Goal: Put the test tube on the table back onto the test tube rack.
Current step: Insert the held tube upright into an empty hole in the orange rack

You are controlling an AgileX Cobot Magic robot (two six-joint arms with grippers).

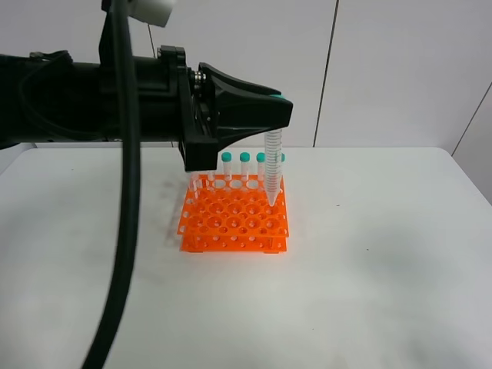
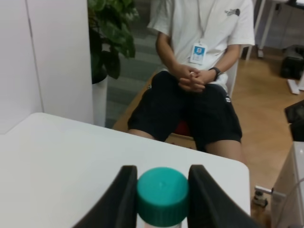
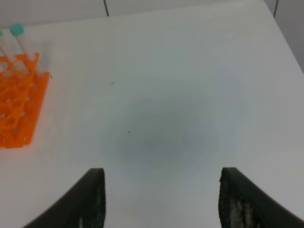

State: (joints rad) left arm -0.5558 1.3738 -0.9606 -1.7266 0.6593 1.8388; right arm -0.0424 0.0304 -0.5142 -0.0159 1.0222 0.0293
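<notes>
Exterior high: test tube rack point(image 1: 231, 229) holds capped tubes point(image 1: 244, 163).

Test tube point(image 2: 162, 195): body off-frame in left wrist view

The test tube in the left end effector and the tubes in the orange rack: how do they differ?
The test tube is clamped at its cap by the left end effector; the rack tubes are free of any grip. The test tube hangs with its conical tip showing; the rack tubes sit in back-row holes of the test tube rack, tips out of sight. Shared: clear bodies, teal-green caps, upright pose.
</notes>
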